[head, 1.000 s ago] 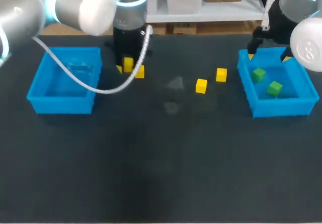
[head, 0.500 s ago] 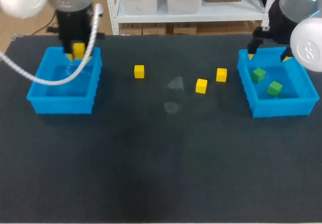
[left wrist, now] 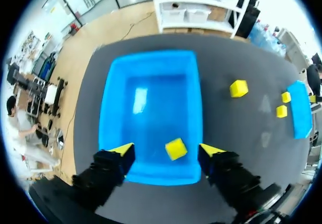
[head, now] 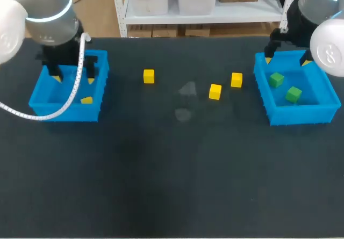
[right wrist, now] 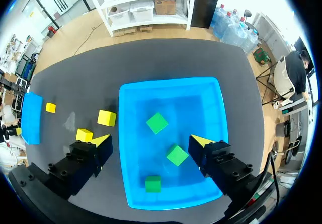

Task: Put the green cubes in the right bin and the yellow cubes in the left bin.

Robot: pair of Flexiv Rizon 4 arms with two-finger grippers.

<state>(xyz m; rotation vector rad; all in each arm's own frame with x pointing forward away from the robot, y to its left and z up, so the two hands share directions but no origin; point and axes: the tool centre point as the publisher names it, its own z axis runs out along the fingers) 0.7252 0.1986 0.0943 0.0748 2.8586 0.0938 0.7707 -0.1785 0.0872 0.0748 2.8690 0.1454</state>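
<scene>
Head view: on the counter, the left bin and right bin each sit under a spread, empty pincer, the left pincer and the right pincer. Green cubes lie in the right bin, one yellow cube in the left. The nearest loose cube lies to the left pincer's right, closer to that arm.

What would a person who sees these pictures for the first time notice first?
Two bright blue bins stand out at the ends of the dark table. The left bin holds one yellow cube under the open left tool; the right bin holds three green cubes. Three more yellow cubes lie on the table between them.
</scene>
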